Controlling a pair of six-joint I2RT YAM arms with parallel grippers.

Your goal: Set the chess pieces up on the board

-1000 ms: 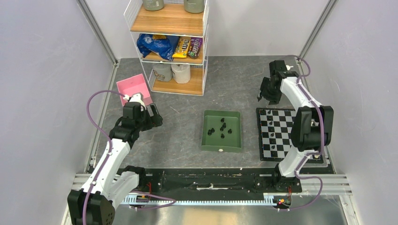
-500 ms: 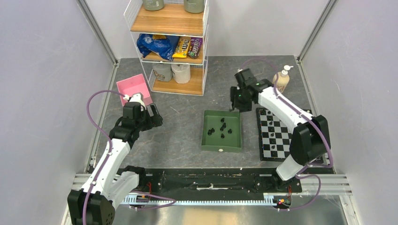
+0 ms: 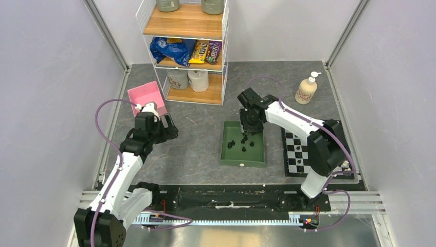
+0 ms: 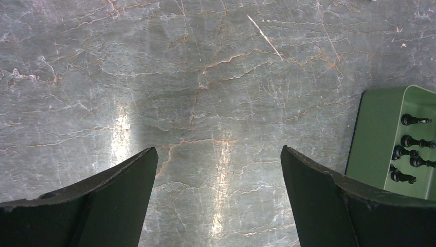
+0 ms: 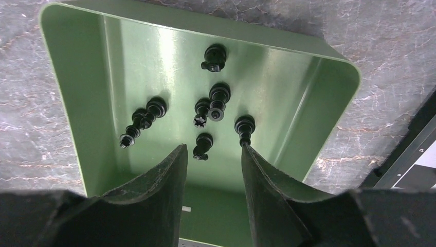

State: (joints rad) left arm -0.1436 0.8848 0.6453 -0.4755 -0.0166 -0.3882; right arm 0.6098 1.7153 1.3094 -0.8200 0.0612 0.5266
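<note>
Top external view: the right hand (image 3: 247, 125) hangs over the far end of the green tray (image 3: 225, 150). A second ago it was out past the board's far corner, at 1 o'clock from the tray, and it has swung across.
Right hand: its fingers are parted to a middling gap with nothing between them. In the right wrist view the hand (image 5: 212, 150) points down into the tray (image 5: 92, 103).
Chess pieces: a handful of black ones (image 5: 218, 101) stand upright on the tray floor, one just beyond the fingertips at 12 o'clock. From above we see them as a dark cluster (image 3: 244, 140).
Board: the board (image 3: 299, 148) lies just beside the tray at 3 o'clock, partly hidden by the right arm. A few black pieces already stand along its left side.
Left hand: the left hand (image 3: 165, 127) is spread wide and empty over bare surface at 9 o'clock from the tray, unmoved over the last second. Its wrist view catches only the tray's edge (image 4: 371, 135).
Meaning of the change: we judge that one trip to the board is over and the next pick is starting — the right hand must now drop and close on a single piece. Most squares we can see are bare, but we think the task is well along.
Risk: the pieces stand close together, so a finger could catch a neighbour.
</note>
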